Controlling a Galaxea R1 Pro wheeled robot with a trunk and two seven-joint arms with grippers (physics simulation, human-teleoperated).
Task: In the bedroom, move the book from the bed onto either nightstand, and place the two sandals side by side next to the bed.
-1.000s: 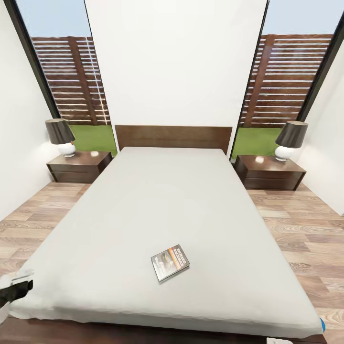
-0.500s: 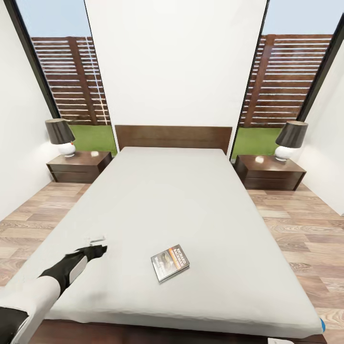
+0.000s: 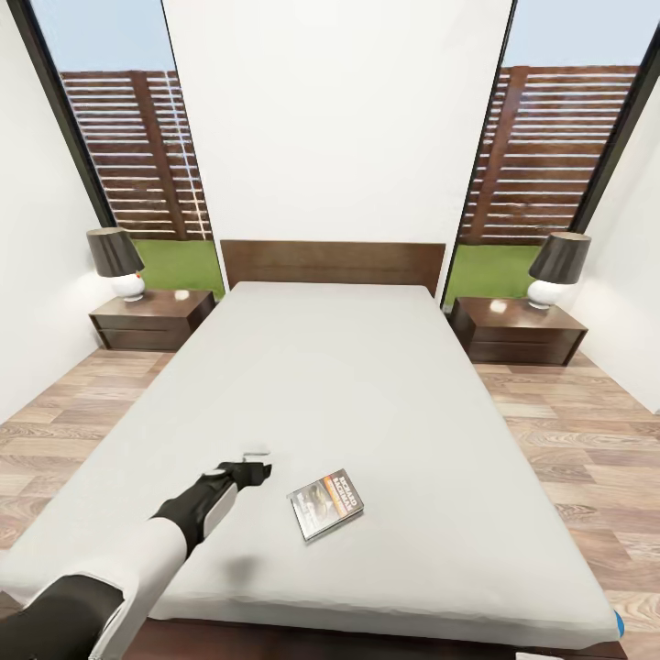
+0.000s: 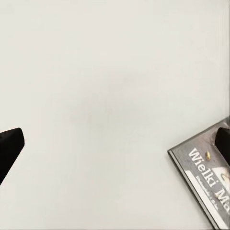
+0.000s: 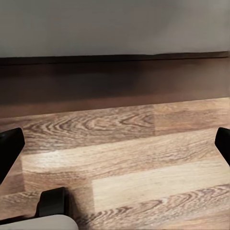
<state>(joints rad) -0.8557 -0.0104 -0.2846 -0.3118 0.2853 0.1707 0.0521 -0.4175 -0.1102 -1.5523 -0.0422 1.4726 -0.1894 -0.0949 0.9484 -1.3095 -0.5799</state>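
Bedroom, head view from the foot of the bed (image 3: 367, 385). Pale grey mattress, dark headboard at 12 o'clock against a white wall, tall windows on both sides onto lawn and slatted fence.

Book (image 3: 326, 503) flat on the mattress near the foot end, slightly toward 6 o'clock from mattress centre, cover up, turned at an angle. Dark cover, orange and white lettering.

Left gripper (image 3: 254, 463) out over the mattress, at 9 to 10 o'clock of the book, near it but apart. Arm reaching in from 7 o'clock, white forearm, black wrist. In the left wrist view, both fingertips (image 4: 9, 146) spread wide at opposite edges of frame, nothing between them but bare mattress; corner of the book (image 4: 203, 179) lies by one fingertip, lettering "Wielki Ma" legible. Contact with the book: cannot tell.

Right gripper (image 5: 115, 148) low beside the bed in the right wrist view, dark fingertips (image 5: 8, 146) wide apart, holding nothing. Under it wood-plank floor (image 5: 143, 163), beyond that the dark bed frame and grey mattress edge.

Two nightstands alike: one (image 3: 151, 318) at 10 o'clock of the bed, one (image 3: 516, 329) at 2 o'clock. Each with a dark-shaded lamp (image 3: 116, 261) on a white base.

Small sliver of blue (image 3: 620, 624) at the mattress corner, 5 o'clock; too little seen to identify.
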